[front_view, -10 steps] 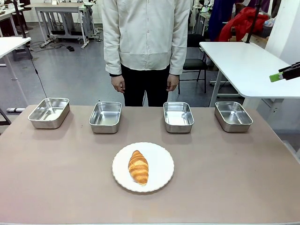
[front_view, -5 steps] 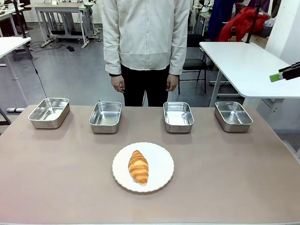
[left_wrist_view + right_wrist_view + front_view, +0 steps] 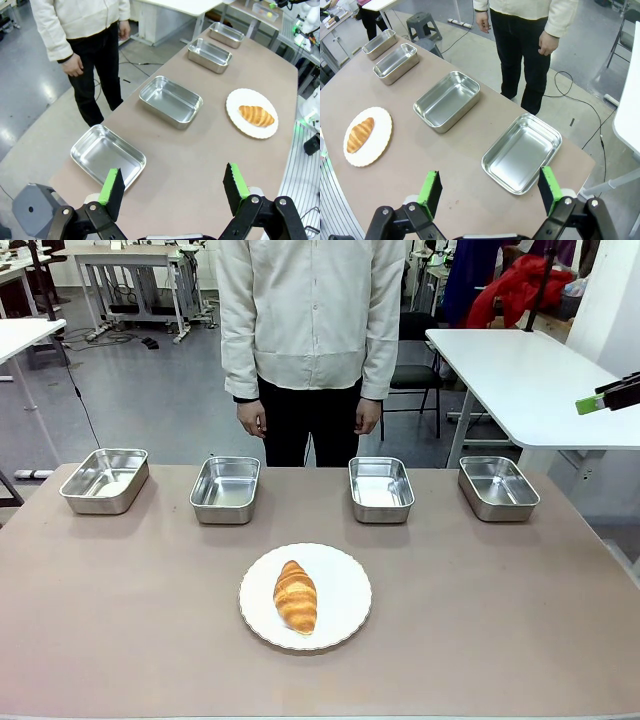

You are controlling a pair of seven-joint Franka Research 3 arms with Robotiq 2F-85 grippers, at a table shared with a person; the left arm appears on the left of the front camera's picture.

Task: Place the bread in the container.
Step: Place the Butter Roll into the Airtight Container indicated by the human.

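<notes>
- Bread lies on the round white plate near the middle of the desk, one tapered end toward the person, well apart from every container.
- Four steel containers stand in a row along the desk's far edge: far-left container, second container, third container, far-right container. All four show bare shiny steel inside.
- Plate sits nearer the robot, in front of the gap between second container and third container.
- Left hand hangs above the desk's left end, looking down along the row, with the far-left container just past its fingers. Fingers are spread wide, green pads facing each other, gripping nothing and touching nothing.
- Right hand hangs above the desk's right end, the far-right container just beyond its fingers. Fingers are wide apart too, with nothing held.
- Front view: the right hand's green-tipped fingers come in at the right edge, raised well above the desk, far from the bread.
- Person stands behind the row, arms down, off the desk.
</notes>
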